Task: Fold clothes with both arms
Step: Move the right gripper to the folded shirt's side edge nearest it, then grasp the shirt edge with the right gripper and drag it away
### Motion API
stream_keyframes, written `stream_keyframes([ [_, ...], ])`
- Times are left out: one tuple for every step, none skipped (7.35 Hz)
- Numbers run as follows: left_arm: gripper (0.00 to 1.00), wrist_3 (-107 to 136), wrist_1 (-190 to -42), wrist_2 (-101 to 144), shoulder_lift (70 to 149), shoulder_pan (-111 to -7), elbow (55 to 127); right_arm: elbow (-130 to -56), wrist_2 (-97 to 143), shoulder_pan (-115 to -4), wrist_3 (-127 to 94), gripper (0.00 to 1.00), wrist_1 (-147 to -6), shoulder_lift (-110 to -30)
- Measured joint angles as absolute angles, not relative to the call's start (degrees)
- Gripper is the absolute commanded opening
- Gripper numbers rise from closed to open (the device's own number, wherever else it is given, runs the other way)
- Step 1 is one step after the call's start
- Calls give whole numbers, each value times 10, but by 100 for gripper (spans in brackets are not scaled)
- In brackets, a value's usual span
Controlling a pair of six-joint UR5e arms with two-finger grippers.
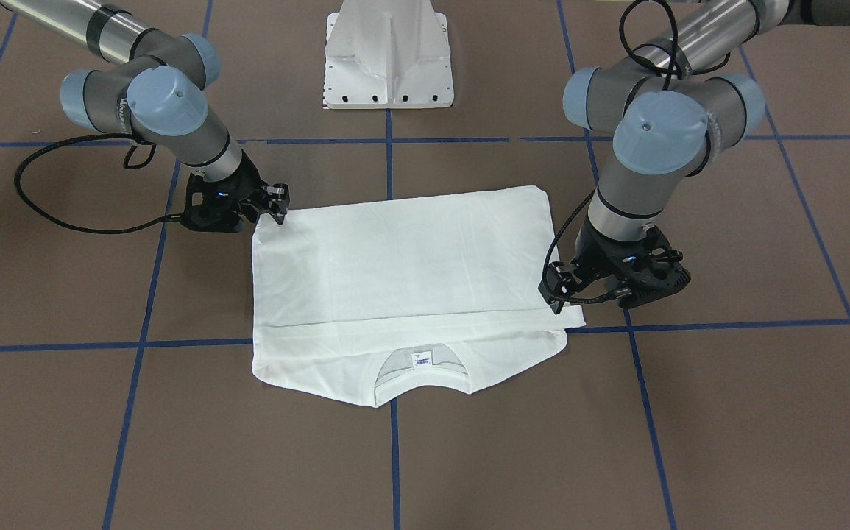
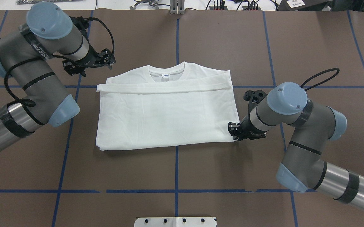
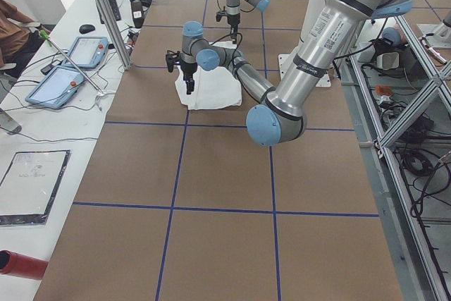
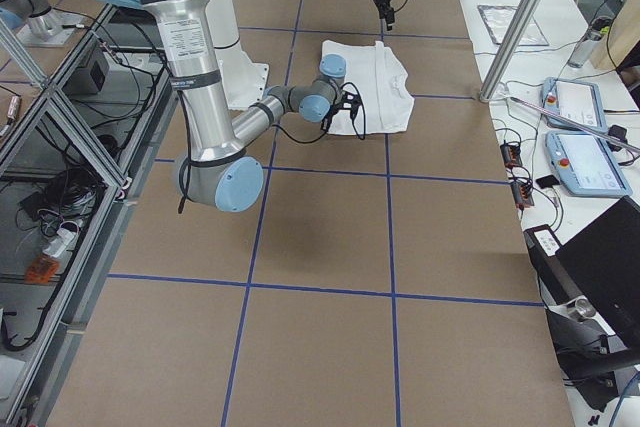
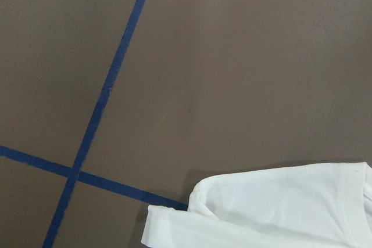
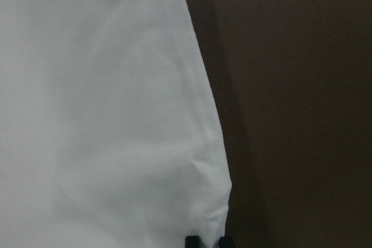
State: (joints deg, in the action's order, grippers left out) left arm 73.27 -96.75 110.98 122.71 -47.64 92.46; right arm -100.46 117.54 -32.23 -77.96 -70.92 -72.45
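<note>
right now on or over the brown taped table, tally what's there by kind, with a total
white T-shirt: 1
robot arms: 2 (left arm, right arm)
white pedestal base: 1
total: 4

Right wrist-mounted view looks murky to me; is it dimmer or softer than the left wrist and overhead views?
Right wrist-mounted view: yes, dim and soft, the white T-shirt reads grey and the brown table nearly black; left wrist-mounted view: evenly lit, blue tape line crisp; overhead exterior view: bright, the shirt's folds nearly washed out.
</note>
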Motion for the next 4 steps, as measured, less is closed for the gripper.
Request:
stream_keyframes([
  [100,733,-967,1110,1227,-476,925,-1005,1176,-323,-780,0,-709,-726],
  [100,733,-967,1109,1228,-476,926,-1009,1179,-326,-780,0,-710,-728],
  [100,733,-967,1109,1227,-476,927,-1021,1182,-334,-778,0,-714,-738],
  [100,733,-967,1109,1227,-476,929,-1038,1185,-346,-773,0,-721,-756],
])
